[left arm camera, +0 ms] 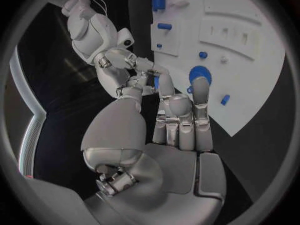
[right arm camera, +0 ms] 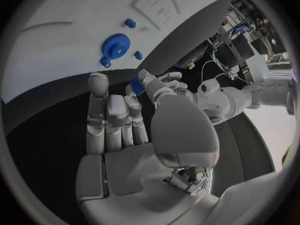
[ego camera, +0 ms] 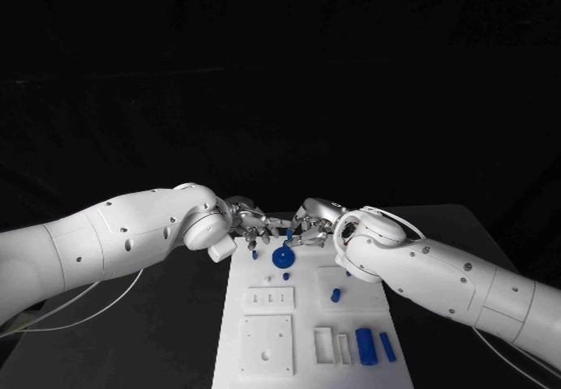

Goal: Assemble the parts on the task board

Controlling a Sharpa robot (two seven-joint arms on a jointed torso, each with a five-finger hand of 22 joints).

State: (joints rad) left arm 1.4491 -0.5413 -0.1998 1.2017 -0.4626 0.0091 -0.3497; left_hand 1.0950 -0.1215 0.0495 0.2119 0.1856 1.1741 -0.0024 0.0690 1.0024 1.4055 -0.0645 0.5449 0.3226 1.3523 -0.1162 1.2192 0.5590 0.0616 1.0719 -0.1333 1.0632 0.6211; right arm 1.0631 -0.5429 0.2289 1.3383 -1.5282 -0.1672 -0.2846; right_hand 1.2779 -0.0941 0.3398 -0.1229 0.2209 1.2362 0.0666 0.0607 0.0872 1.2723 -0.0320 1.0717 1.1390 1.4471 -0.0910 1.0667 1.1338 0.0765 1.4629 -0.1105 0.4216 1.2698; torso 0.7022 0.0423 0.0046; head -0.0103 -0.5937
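Note:
At the far end of the white task board (ego camera: 306, 324) my two hands meet fingertip to fingertip. A small blue part (ego camera: 289, 234) sits between them, just above the board's end. My left hand (ego camera: 246, 219) is close to this blue part (left arm camera: 156, 81) but does not grip it yet. My right hand (ego camera: 314, 225) has its thumb and a finger on the blue part (right arm camera: 136, 90). A blue gear (ego camera: 283, 258) lies on the board just below the hands, also seen as the gear (left arm camera: 200, 75) and the gear (right arm camera: 115, 46).
Small blue pegs (ego camera: 336, 295) stand on the board's middle, with one peg (ego camera: 254, 253) beside the gear. Two blue cylinders (ego camera: 366, 347) lie at the near right. White raised blocks (ego camera: 269, 300) occupy the near left. Black table (ego camera: 175, 324) lies on both sides.

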